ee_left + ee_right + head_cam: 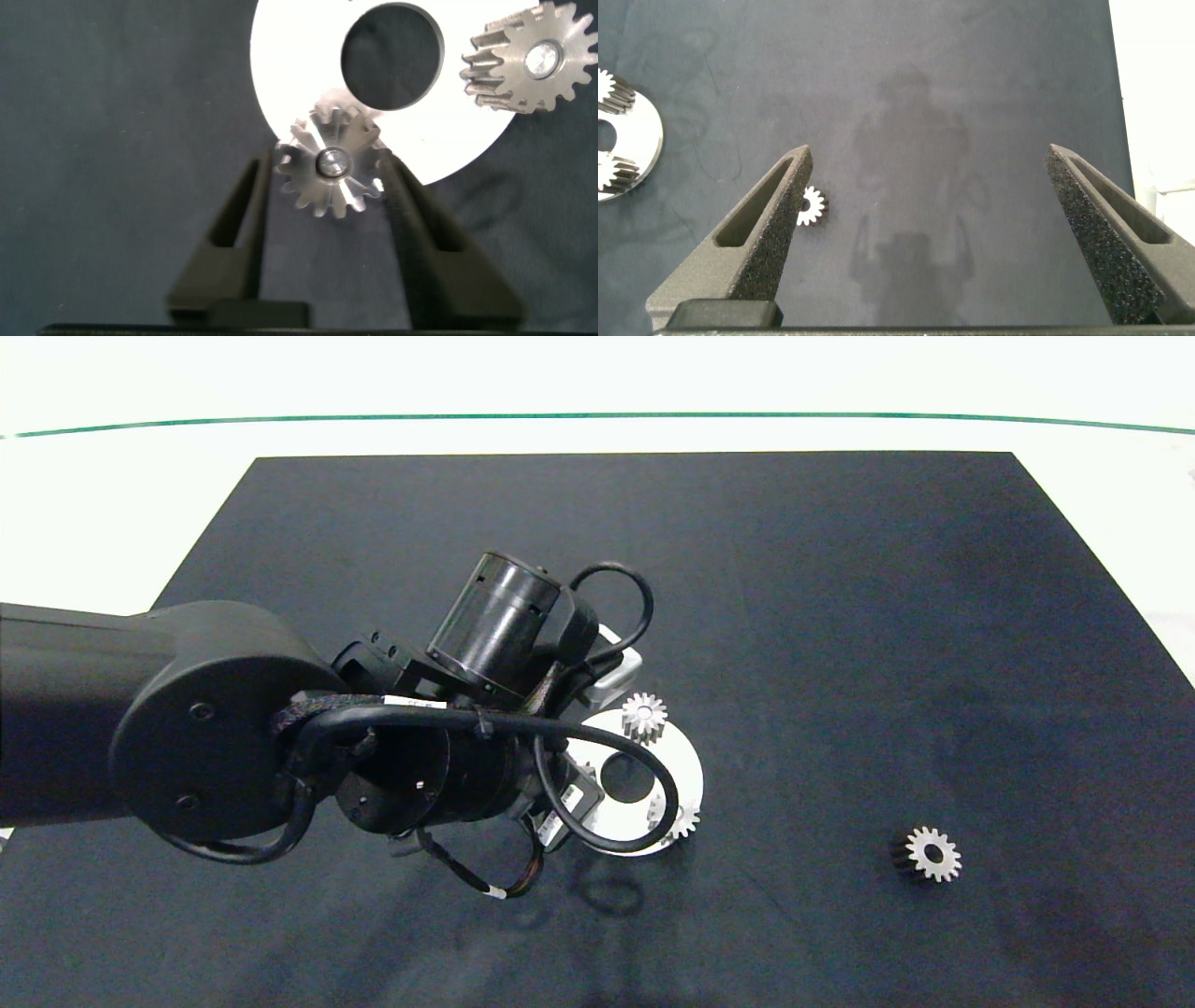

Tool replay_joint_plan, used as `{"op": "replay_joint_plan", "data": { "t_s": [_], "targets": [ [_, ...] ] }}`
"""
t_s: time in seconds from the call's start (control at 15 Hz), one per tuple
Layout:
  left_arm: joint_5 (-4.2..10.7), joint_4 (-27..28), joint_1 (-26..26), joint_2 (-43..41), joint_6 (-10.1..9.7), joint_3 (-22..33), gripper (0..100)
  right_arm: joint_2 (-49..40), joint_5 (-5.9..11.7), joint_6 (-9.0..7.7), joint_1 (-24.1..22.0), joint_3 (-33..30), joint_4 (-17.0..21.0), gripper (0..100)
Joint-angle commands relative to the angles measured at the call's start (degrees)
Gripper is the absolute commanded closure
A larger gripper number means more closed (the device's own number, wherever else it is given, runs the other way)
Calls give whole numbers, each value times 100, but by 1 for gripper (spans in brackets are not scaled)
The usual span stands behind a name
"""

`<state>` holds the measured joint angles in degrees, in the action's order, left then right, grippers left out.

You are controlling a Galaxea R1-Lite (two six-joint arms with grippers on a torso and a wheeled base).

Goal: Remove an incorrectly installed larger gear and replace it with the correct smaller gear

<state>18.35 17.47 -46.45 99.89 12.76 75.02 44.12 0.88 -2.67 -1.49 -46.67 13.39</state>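
Fingers of the left gripper: dark wedges set one on each side of the larger gear, their tips level with its teeth; whether they press the teeth or stand just clear cannot be told.

Larger gear: silver, pointed teeth, seated on a peg at the rim of the white disc. In the head view it is hidden beneath the left arm's wrist and cables.

White disc: round plate with a large round centre hole, lying flat on the black mat. It carries two further silver gears on pegs. One pegged gear sits on the far side of the rim. The second pegged gear sits on the near side, partly behind a looped cable.

Smaller gear: silver, open round bore, lying alone on the mat well apart from the disc, toward the right. In the right wrist view it appears just beside one finger.

Right gripper: held above bare mat, fingers spread wide, nothing between them. It is not seen in the head view.

Left arm: enters from the left edge, reaching over the disc.
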Motion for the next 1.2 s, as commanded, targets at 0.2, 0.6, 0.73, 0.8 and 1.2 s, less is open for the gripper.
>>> {"op": "replay_joint_plan", "data": {
  "t_s": [0.2,0.6,0.73,0.8,1.2],
  "targets": [
    [11,239,-14,-295,-46,13,100,0,0,-5,-1,8,6,0],
    [-7,213,189,-708,-327,-409,100,0,0,-5,-9,26,6,0],
    [-59,160,250,-787,-652,-550,100,-8,0,-5,-53,44,15,0],
    [-147,160,259,-840,-828,-603,100,-8,0,3,-62,44,15,0],
    [-358,-886,294,-1103,-1206,-1517,0,-17,0,12,-203,87,15,0]
  ]
}}
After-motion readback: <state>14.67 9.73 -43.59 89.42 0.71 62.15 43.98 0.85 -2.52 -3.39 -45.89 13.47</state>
